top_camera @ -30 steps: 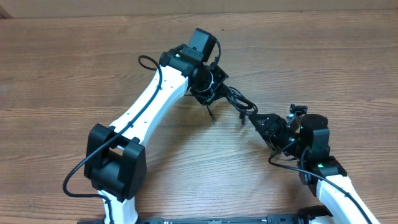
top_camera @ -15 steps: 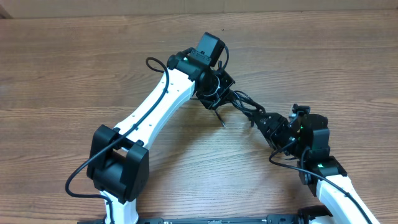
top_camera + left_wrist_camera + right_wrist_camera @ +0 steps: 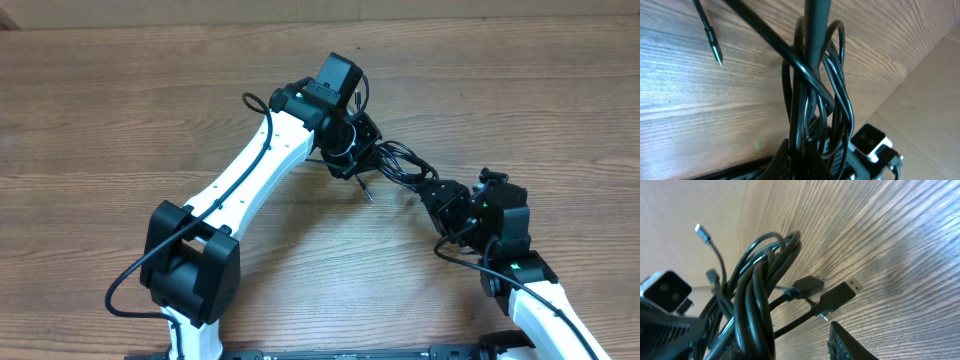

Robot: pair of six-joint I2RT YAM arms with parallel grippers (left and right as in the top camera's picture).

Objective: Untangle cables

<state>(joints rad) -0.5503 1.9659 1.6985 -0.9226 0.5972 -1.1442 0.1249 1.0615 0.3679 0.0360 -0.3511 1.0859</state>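
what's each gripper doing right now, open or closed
left gripper: closed on the tangled bundle of thin black cables.
right gripper: at the same bundle; partly open; cannot tell whether it is moving.

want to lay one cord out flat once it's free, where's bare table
Bare table left of the left arm, the far right stretch beyond the right gripper, and the pocket between both arms. Crowded where the cables bunch by the left gripper.
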